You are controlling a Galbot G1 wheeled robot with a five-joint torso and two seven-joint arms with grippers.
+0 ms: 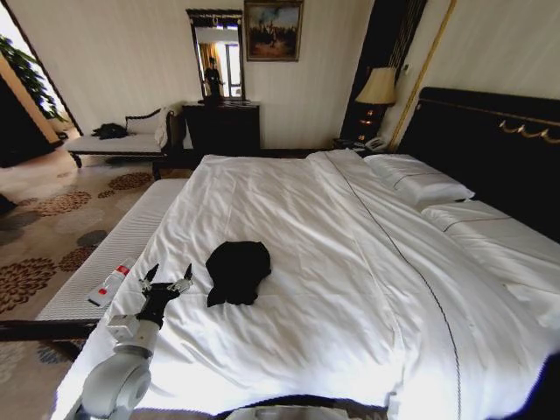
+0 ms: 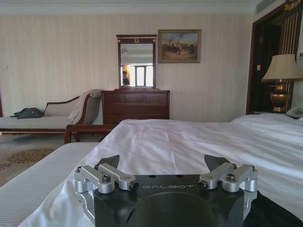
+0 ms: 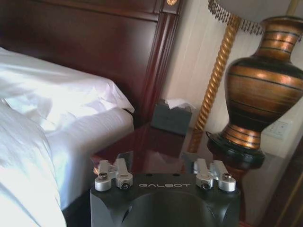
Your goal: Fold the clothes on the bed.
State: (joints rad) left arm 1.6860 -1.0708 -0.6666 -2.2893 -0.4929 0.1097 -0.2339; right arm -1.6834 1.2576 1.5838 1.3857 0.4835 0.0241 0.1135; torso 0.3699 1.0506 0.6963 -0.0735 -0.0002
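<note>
The clothes are one black T-shirt (image 1: 238,271), lying crumpled in a small heap on the bed's white duvet (image 1: 350,262) near its left side. No lettering shows on it. My left gripper (image 1: 167,279) hovers open just to the left of the heap, well up over the duvet and apart from the fabric. In the left wrist view the left gripper (image 2: 162,163) has its jaws spread with nothing between them, and a strip of the black T-shirt (image 2: 277,213) shows beside it. My right gripper (image 3: 162,172) is off past the bed's right side, over a bedside table by the dark headboard (image 3: 94,42).
A pale bench (image 1: 114,254) runs along the bed's left side with a white, red-labelled bottle (image 1: 109,284) on it. Pillows (image 1: 420,184) lie by the headboard. A bronze lamp (image 3: 260,90) and a tissue box (image 3: 173,117) stand close to the right gripper. A chaise (image 1: 114,140) and dresser (image 1: 220,127) line the far wall.
</note>
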